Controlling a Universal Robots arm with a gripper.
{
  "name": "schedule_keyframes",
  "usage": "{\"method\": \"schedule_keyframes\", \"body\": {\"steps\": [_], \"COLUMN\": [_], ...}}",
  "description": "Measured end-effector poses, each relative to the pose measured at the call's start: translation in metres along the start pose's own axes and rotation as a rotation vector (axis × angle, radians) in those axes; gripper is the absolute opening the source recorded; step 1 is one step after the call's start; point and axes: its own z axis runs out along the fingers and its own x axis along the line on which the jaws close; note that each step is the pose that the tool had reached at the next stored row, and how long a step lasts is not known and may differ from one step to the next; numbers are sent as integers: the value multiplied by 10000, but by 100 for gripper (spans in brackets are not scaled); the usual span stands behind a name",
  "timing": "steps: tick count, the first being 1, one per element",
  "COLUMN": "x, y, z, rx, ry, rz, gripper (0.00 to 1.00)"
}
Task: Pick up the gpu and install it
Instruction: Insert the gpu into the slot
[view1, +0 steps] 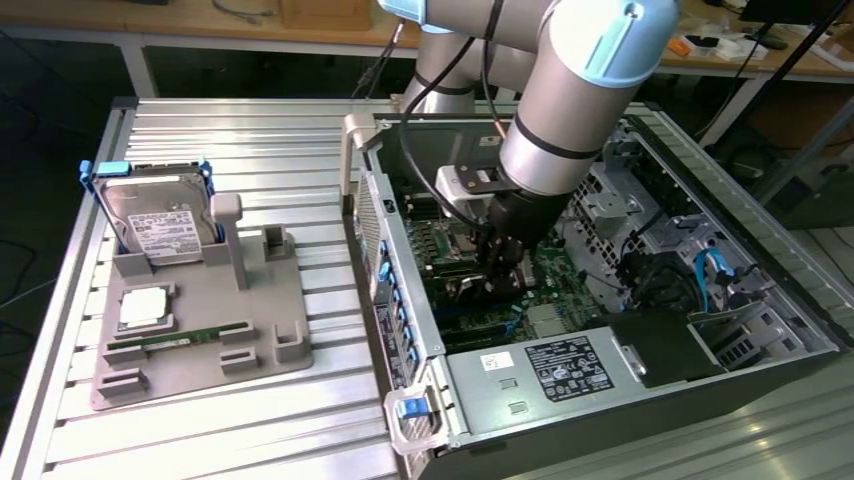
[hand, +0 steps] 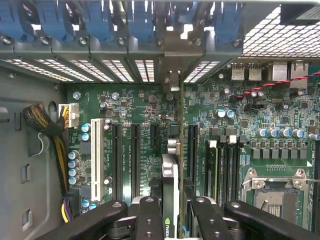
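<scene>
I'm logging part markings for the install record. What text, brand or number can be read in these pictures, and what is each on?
"NVIDIA", beside a logo mark, last letter cut off: on the edge of the gpu held in the pincer.
White label on the hard drive: too small to read.
Black label in the computer case: too small.
Printing on the motherboard: too small.

Your arm (view1: 574, 90) comes steeply down from the top of the exterior view, its grey forearm slanting toward the exterior view's left; the wrist (view1: 474, 190) sits just above the gripper (view1: 505, 262), which points downward; its black fingers (hand: 149, 217) are partly closed, clamping the gpu (hand: 170, 185) edge-on between them.
</scene>
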Motion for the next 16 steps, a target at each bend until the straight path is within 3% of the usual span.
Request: {"method": "schedule_keyframes", "body": {"steps": [16], "x": [-14], "y": [2], "z": [-84], "rx": [1], "ry": [2], "rz": [0], "gripper": [27]}}
